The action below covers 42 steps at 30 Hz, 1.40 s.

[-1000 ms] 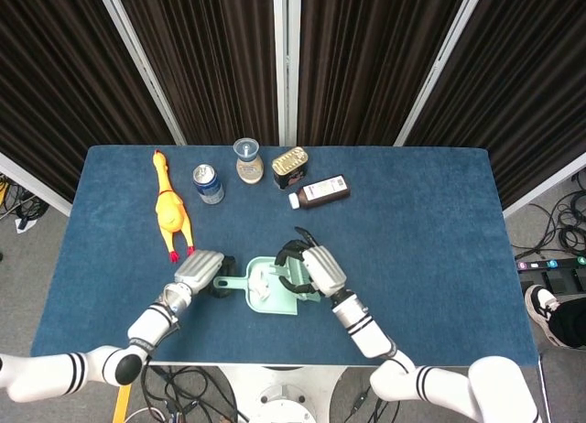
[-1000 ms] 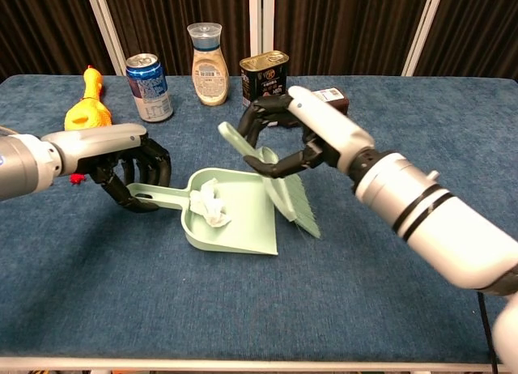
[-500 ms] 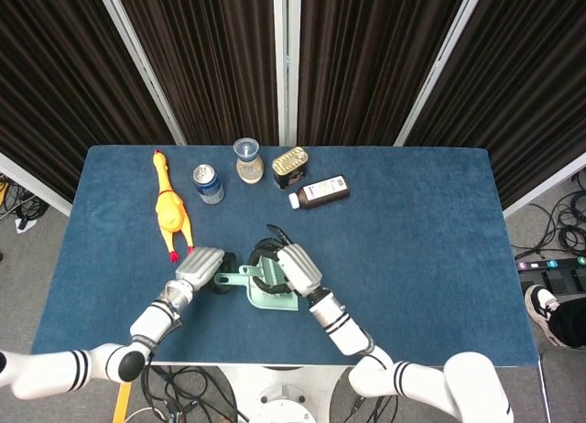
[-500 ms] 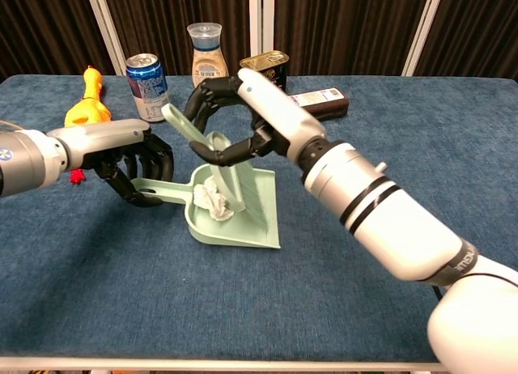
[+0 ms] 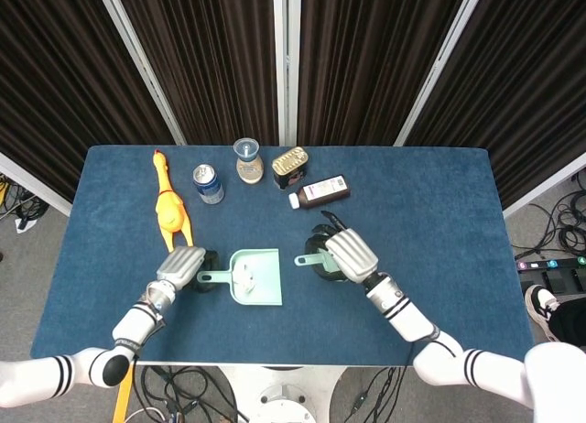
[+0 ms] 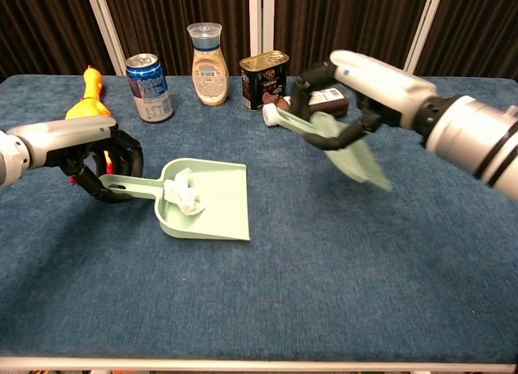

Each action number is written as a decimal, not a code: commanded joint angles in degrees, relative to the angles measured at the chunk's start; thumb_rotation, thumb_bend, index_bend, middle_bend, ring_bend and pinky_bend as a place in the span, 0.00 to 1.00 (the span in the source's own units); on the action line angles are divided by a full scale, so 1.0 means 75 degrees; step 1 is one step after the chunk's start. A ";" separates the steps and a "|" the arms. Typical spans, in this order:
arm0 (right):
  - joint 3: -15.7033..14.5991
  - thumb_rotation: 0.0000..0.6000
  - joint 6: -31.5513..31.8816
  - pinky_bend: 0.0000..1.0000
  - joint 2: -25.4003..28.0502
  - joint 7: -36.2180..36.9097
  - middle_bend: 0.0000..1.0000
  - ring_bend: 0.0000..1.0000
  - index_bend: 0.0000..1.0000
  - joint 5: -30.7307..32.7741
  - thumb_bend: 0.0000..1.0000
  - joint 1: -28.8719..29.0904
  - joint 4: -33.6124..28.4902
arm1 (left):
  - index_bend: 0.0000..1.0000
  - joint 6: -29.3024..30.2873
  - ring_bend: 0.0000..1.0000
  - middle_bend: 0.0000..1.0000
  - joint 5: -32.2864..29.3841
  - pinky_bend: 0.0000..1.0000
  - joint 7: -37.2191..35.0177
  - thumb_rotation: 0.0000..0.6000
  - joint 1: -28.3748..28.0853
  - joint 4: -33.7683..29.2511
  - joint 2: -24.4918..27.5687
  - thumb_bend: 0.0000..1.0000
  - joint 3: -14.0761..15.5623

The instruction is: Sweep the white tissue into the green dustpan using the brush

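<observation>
The green dustpan (image 5: 259, 278) (image 6: 214, 202) lies on the blue table with the crumpled white tissue (image 5: 244, 275) (image 6: 183, 197) inside it, near the handle end. My left hand (image 5: 183, 265) (image 6: 97, 162) grips the dustpan's handle. My right hand (image 5: 348, 255) (image 6: 368, 82) holds the green brush (image 5: 313, 258) (image 6: 336, 142) by its handle, lifted off the table to the right of the pan, bristles pointing down and to the right in the chest view.
Along the back of the table stand a yellow rubber chicken (image 5: 168, 210) (image 6: 90, 101), a blue can (image 5: 208, 184) (image 6: 148, 87), a clear-capped bottle (image 5: 248, 160) (image 6: 208, 53), a gold tin (image 5: 289, 167) (image 6: 264, 76) and a dark bottle lying down (image 5: 321, 191).
My right hand has carried the brush out of the dustpan and off to the right. My left hand has drawn the dustpan, tissue inside, slightly left.
</observation>
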 commanded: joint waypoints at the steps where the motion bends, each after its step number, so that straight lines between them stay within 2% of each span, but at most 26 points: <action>1: -0.0294 1.00 -0.0942 0.00 0.0646 -0.1491 0.53 0.18 0.70 0.0571 0.47 -0.0015 -0.0607 | 0.57 0.0016 0.45 0.55 0.0018 0.47 0.0000 1.00 0.0012 0.0004 -0.0004 0.37 0.0001; 5: -0.0384 1.00 -0.1582 0.00 0.0720 -0.2642 0.47 0.12 0.61 0.1260 0.47 0.0031 -0.0656 | 0.56 -0.0004 0.45 0.53 0.0017 0.47 -0.0013 1.00 0.0013 -0.0001 0.0008 0.37 -0.0016; 8: -0.0432 1.00 -0.1959 0.00 0.0729 -0.3445 0.34 0.03 0.39 0.1813 0.42 0.0089 -0.0722 | 0.51 0.0039 0.44 0.50 0.0059 0.47 0.0011 1.00 0.0016 -0.0012 0.0007 0.37 -0.0027; 10: -0.0428 1.00 -0.2006 0.00 0.0706 -0.3751 0.26 0.00 0.24 0.2067 0.38 0.0084 -0.0789 | 0.44 0.0059 0.42 0.47 0.0085 0.46 0.0006 1.00 0.0028 -0.0043 0.0015 0.37 -0.0027; 13: -0.0396 1.00 -0.1908 0.00 0.0731 -0.3905 0.21 0.00 0.13 0.2278 0.36 0.0020 -0.0939 | 0.40 0.0066 0.37 0.43 0.0127 0.43 0.0051 1.00 0.0044 -0.0126 0.0076 0.36 0.0010; 19: -0.0246 1.00 -0.1234 0.00 0.1161 -0.3480 0.18 0.00 0.08 0.2091 0.36 -0.0283 -0.1357 | 0.30 0.0383 0.28 0.36 0.0321 0.27 0.0123 1.00 0.0141 -0.0339 0.0246 0.33 -0.0014; 26: -0.0297 1.00 0.0209 0.00 0.2117 -0.2296 0.20 0.00 0.11 0.1426 0.37 -0.1170 -0.1680 | 0.29 0.1549 0.27 0.36 0.0924 0.26 0.0075 1.00 0.0737 -0.0523 0.1016 0.32 0.0029; 33: -0.0618 1.00 0.1504 0.00 0.3034 -0.1613 0.18 0.00 0.11 0.1017 0.37 -0.2232 -0.1735 | 0.32 0.3116 0.27 0.35 0.1518 0.25 -0.0134 1.00 0.1832 0.0048 0.1648 0.32 0.0349; 38: -0.0878 1.00 0.2395 0.00 0.3378 -0.1245 0.13 0.00 0.08 0.0841 0.38 -0.3057 -0.1924 | 0.32 0.3967 0.27 0.34 0.1601 0.23 -0.0310 1.00 0.2665 0.0145 0.1923 0.32 0.0572; 42: -0.1036 1.00 0.2941 0.00 0.3515 -0.1153 0.08 0.00 0.02 0.0707 0.38 -0.3583 -0.2087 | 0.32 0.4806 0.27 0.34 0.1855 0.23 0.0028 1.00 0.3283 0.0070 0.1869 0.31 0.0793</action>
